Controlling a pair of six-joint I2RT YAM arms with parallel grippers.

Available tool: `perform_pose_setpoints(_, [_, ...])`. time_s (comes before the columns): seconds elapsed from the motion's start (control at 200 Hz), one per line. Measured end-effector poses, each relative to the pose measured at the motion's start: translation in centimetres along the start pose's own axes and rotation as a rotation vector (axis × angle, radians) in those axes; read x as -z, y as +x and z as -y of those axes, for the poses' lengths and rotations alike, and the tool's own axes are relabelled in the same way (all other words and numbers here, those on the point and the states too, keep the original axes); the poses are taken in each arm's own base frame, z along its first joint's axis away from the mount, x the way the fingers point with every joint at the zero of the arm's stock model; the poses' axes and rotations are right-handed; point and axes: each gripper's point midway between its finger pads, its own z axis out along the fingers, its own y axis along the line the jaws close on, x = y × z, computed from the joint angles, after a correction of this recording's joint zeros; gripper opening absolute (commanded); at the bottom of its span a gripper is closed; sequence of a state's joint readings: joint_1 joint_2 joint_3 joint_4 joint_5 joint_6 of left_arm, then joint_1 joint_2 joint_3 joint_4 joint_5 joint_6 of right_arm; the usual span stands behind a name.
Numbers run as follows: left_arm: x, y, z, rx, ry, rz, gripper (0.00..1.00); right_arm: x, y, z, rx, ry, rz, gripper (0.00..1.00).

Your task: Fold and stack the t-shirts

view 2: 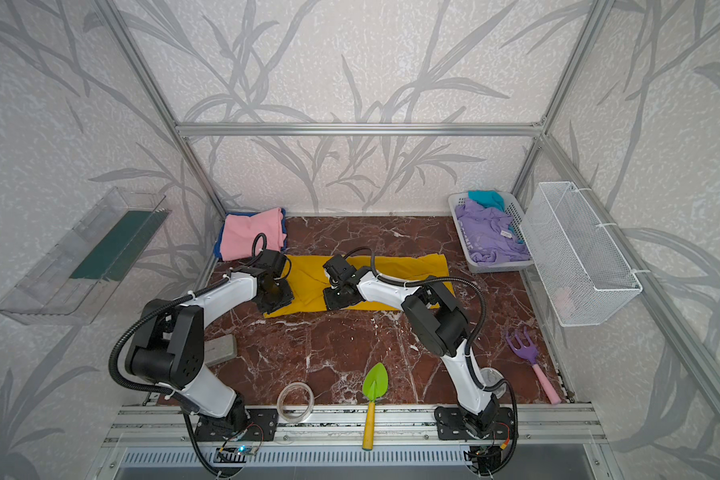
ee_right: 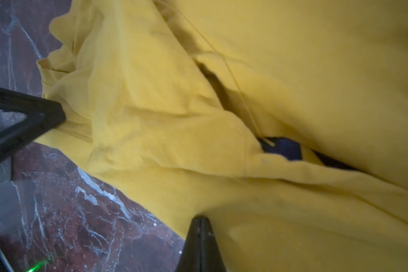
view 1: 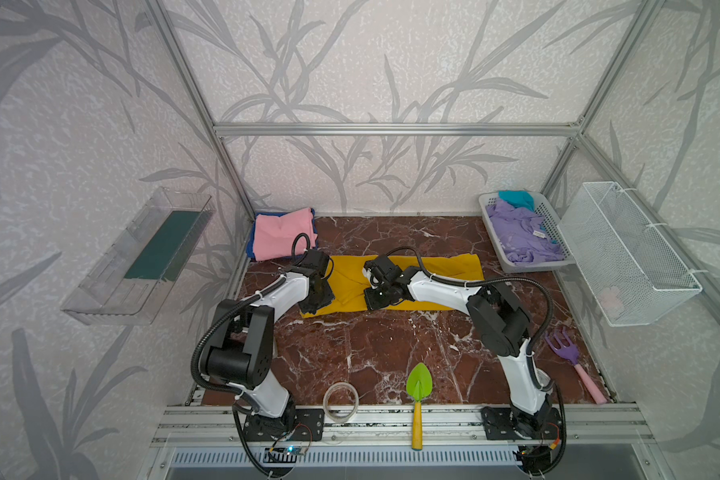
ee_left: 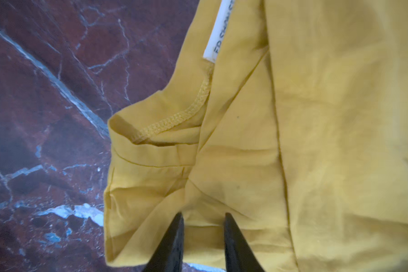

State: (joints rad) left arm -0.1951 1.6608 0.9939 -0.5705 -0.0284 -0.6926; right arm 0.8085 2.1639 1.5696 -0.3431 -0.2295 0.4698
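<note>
One tee in work: mustard-yellow t-shirt (view 1: 433,270) lies mid-way across marble table (view 1: 371,353), partly folded into long band, sleeve end rumpled. Left gripper (ee_left: 204,226) over that end, jaws narrowly apart, cloth between; real pinch or not, cannot tell. Right gripper (ee_right: 199,226) open wide at shirt's near edge, no cloth visibly caught. Farther back, left corner: pink t-shirt (view 1: 281,235) folded atop blue t-shirt (view 1: 249,245), stack begun. Far right: lavender t-shirt (view 1: 520,237) and teal t-shirt (view 1: 516,198) crumpled in white basket (view 1: 551,218). Judgement: two done, one midway, two left.

left tool (ee_left: 203,216) parted, right tool (ee_right: 199,222) wide open
</note>
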Motion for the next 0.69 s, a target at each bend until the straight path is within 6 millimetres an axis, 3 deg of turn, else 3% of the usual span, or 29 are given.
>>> perform_pose_setpoints(0.165, [-1.5, 0.5, -0.6, -0.001, -0.039, -0.033, 0.29, -1.3, -1.1, -1.0, -0.050, -0.069, 0.007, 0.00])
perform_pose_setpoints(0.505, [-1.6, -0.4, -1.3, 0.012, -0.062, -0.001, 0.29, -3.8, -3.4, -1.9, -0.160, -0.179, 0.020, 0.00])
perform_pose_setpoints(0.695, [-1.6, -1.2, -2.7, 0.018, -0.118, 0.027, 0.28, -3.1, -3.3, 0.4, -0.225, -0.186, 0.014, 0.00])
